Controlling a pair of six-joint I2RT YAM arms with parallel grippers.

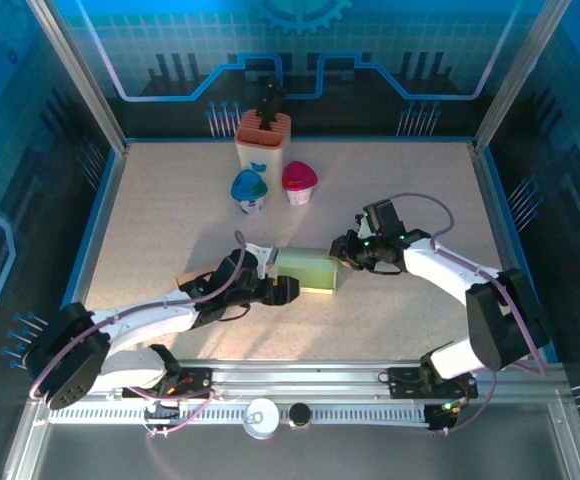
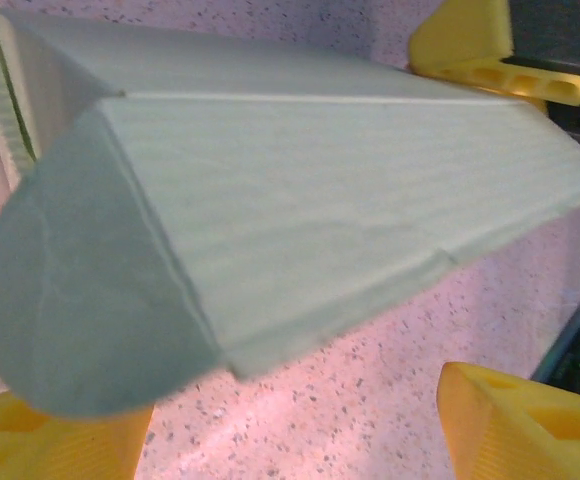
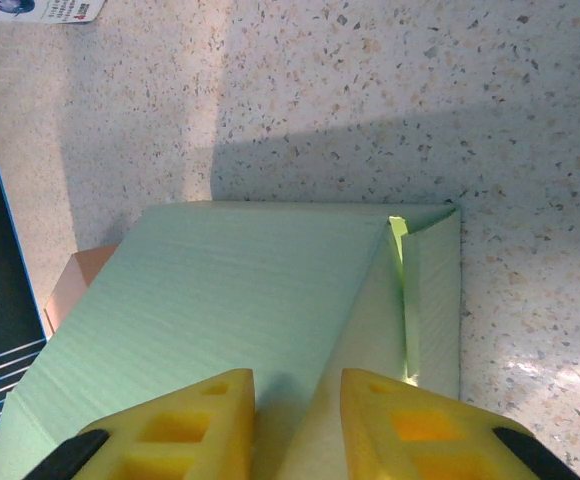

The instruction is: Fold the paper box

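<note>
Speckled tabletop (image 1: pixel 170 200), paper box (image 1: pixel 305 270) lengthwise left-right

Pale green paper box (image 1: pixel 308 270), partly folded, lying lengthwise.

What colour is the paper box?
The paper box is pale green, finely ribbed; best seen in the left wrist view.

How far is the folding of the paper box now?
Done: the paper box already has its long walls creased and folded up. In hand: the right gripper pinches one end, and the left gripper straddles the other, jaws open. Left: the rounded flap looks untucked.
</note>
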